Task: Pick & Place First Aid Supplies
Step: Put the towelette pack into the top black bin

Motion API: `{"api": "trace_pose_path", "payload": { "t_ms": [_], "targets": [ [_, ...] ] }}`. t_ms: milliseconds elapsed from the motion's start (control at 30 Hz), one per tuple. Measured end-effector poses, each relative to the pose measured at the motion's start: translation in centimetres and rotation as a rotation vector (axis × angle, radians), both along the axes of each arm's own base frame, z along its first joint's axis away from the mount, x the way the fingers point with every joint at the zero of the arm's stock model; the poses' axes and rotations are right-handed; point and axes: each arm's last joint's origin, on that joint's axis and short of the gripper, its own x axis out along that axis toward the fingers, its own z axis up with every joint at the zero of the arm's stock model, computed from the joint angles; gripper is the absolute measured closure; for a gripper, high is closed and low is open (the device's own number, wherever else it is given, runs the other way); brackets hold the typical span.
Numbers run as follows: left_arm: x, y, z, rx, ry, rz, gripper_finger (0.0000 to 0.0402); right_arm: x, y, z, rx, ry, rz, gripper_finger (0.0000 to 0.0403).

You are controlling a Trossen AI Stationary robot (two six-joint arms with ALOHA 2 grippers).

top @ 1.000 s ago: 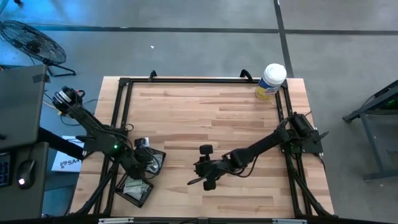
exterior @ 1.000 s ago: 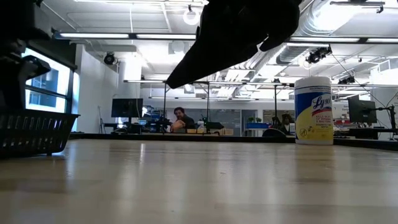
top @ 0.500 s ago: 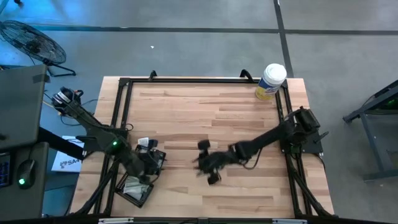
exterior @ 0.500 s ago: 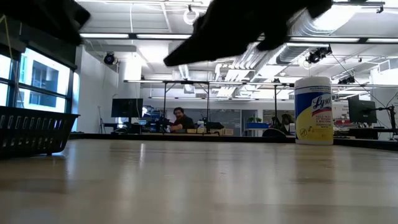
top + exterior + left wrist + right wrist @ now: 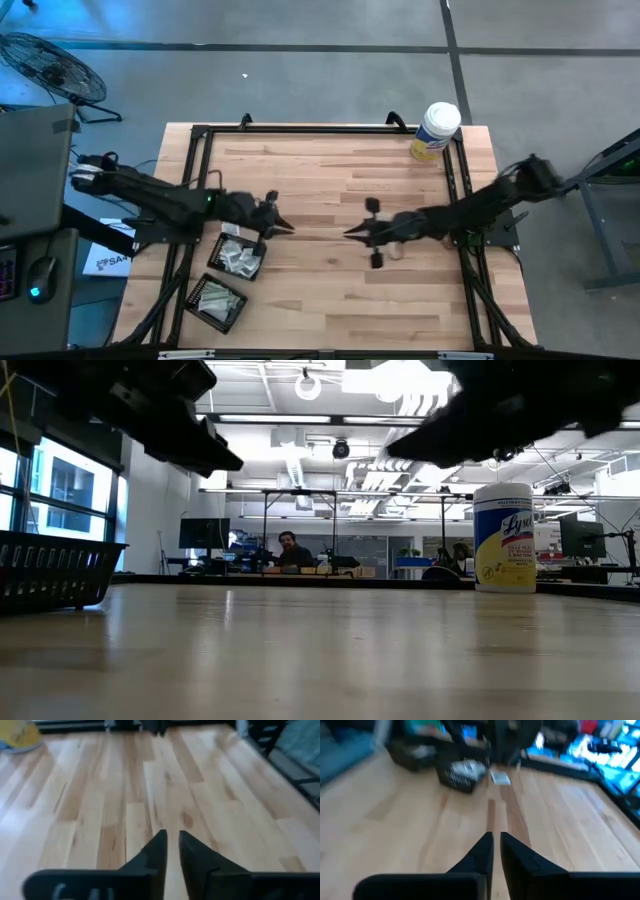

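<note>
Wooden planks make the table (image 5: 330, 180), and a black frame runs along its far edge and both side edges. Most of the board is bare: most of the far half and the strip between the two arms carry nothing. At the far right corner stands a white canister with yellow label (image 5: 435, 130), right by the frame.

First aid supplies (image 5: 238, 256) lie as small white packets inside a black mesh tray (image 5: 240, 257) near the left edge of the table. A second mesh tray (image 5: 218, 302) sits closer to the front left corner and also holds some pale packets; the two trays are near each other but apart.

From the left side, the left gripper (image 5: 279, 224) reaches over the board, just beyond the first tray and toward the middle. In the left wrist view its fingers (image 5: 152, 854) are almost together, with only a thin slit between them, and nothing is held. The right gripper (image 5: 353, 233) comes from the right side and points toward the left one; the two tips are apart, with bare wood between them. Its fingers (image 5: 481, 851) are also pressed nearly closed and grasp nothing.

Seen from the low view, both arms hang above the surface as dark shapes, and the wood under them is free. A person (image 5: 289, 550) sits far behind in the room.
</note>
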Motion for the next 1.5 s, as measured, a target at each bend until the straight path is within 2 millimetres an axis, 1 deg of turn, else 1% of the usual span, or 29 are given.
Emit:
{"api": "trace_pose_path", "payload": {
  "t_ms": [100, 167, 267, 333, 433, 533, 567, 667, 800, 867, 967, 1100, 1233, 1333, 1467, 1500],
  "targets": [
    [-0.1, 1.6, 0.5, -0.017, -0.023, -0.050, 0.0386, -3.4, -0.8, -0.1, 0.051, -0.068, 0.005, 0.0387],
    [-0.4, 2.7, 1.0, -0.031, -0.038, -0.039, 0.0397, -5.5, -1.4, -0.3, 0.087, -0.104, -0.005, 0.0392],
    [-1.2, 4.0, 2.2, -0.033, -0.091, 0.031, 0.0390, -8.3, -2.2, 0.0, 0.143, -0.194, -0.037, 0.0400],
    [-2.1, 4.7, 2.9, -0.039, -0.108, 0.088, 0.0388, -9.8, -2.7, 0.2, 0.182, -0.255, -0.067, 0.0401],
    [-3.2, 5.2, 3.8, -0.098, -0.124, 0.165, 0.0388, -11.9, -3.2, 0.3, 0.205, -0.340, -0.067, 0.0399],
    [-4.0, 5.4, 4.5, -0.076, -0.160, 0.245, 0.0388, -13.6, -3.6, -0.4, 0.224, -0.399, -0.048, 0.0395],
    [-4.3, 5.5, 4.6, -0.053, -0.167, 0.268, 0.0388, -13.9, -3.7, -0.5, 0.227, -0.408, -0.049, 0.0395],
    [-4.9, 5.7, 4.8, 0.028, -0.160, 0.341, 0.0388, -14.4, -3.8, -0.9, 0.221, -0.356, -0.043, 0.0396],
    [-5.6, 5.7, 4.2, -0.009, -0.086, 0.389, 0.0388, -15.0, -3.7, -0.9, 0.221, -0.341, -0.005, 0.0401],
    [-6.1, 5.6, 4.2, -0.011, -0.098, 0.388, 0.0388, -15.2, -3.6, -0.7, 0.227, -0.355, 0.013, 0.0401],
    [-7.1, 5.3, 4.6, -0.016, -0.150, 0.329, 0.0388, -15.4, -3.5, -0.5, 0.225, -0.374, 0.040, 0.0399],
    [-9.0, 5.0, 4.7, -0.029, -0.238, 0.301, 0.0388, -15.8, -3.3, -0.5, 0.178, -0.377, 0.062, 0.0401],
    [-11.0, 4.8, 3.4, -0.042, -0.292, 0.309, 0.0388, -16.1, -3.3, -0.5, 0.172, -0.379, 0.075, 0.0400],
    [-12.3, 4.7, 2.0, -0.076, -0.351, 0.316, 0.0388, -16.2, -3.2, -0.5, 0.237, -0.375, 0.085, 0.0399],
    [-13.7, 4.5, 0.3, -0.090, -0.436, 0.314, 0.0388, -16.1, -3.2, -1.2, 0.248, -0.303, 0.067, 0.0398],
    [-14.1, 4.5, 0.0, -0.092, -0.458, 0.314, 0.0388, -16.1, -3.2, -1.4, 0.278, -0.284, 0.048, 0.0398]
  ]
}}
